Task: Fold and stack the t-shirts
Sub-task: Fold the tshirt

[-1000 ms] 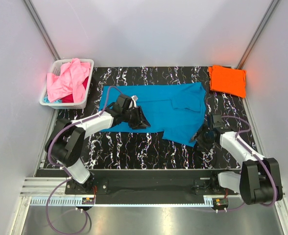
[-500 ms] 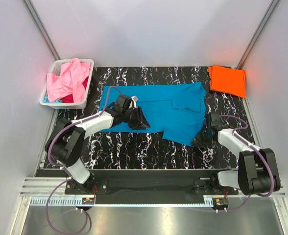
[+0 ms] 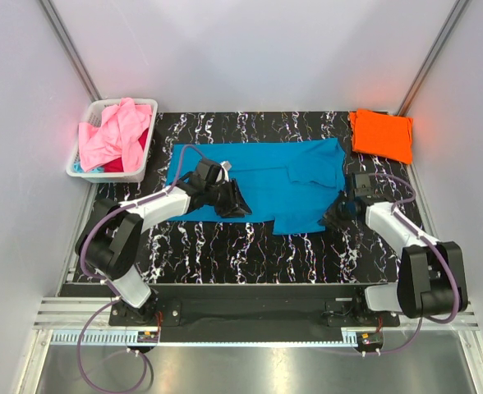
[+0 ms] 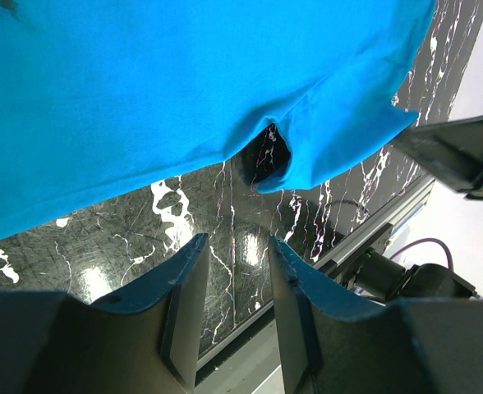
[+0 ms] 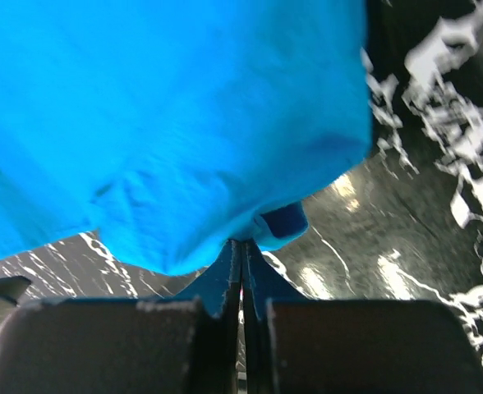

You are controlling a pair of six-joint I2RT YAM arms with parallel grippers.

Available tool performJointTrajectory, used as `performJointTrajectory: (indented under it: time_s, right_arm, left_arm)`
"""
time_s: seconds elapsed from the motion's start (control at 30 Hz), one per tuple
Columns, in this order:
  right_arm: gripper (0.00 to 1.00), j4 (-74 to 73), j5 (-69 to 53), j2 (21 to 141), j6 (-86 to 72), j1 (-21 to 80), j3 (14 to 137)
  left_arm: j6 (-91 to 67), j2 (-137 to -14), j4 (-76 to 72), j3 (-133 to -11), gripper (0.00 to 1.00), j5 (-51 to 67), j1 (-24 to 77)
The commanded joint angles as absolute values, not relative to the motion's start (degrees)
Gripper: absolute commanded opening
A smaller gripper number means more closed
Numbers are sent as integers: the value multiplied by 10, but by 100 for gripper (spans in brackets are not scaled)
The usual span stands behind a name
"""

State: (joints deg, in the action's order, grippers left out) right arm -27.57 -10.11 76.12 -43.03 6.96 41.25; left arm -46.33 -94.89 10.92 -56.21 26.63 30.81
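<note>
right now my right gripper [image 3: 333, 217] is clamped on the near right corner of the teal-blue t-shirt [image 3: 258, 172], which lies spread on the table [image 3: 225, 246], long axis left to right, stretching leftward from that grip. my left gripper [image 3: 236, 201] sits with jaws apart at its near edge, empty. i judge the right arm leads the fold.
</note>
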Motion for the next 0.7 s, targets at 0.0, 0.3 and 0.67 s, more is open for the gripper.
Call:
performJointTrajectory:
  time_s: [0.0,0.3,0.67]
  right_arm:
    - [0,-264,-95,786,-406,69,459]
    - [9,-233,-126,921,-348,69,536]
    - [6,-198,-202,1017,-288,69,617]
  left_arm:
    - [-454,-950,99,-582,39,282,309]
    - [-448,-952,104,-583,39,282,309]
    - [-439,-952,112,-584,39,280,308]
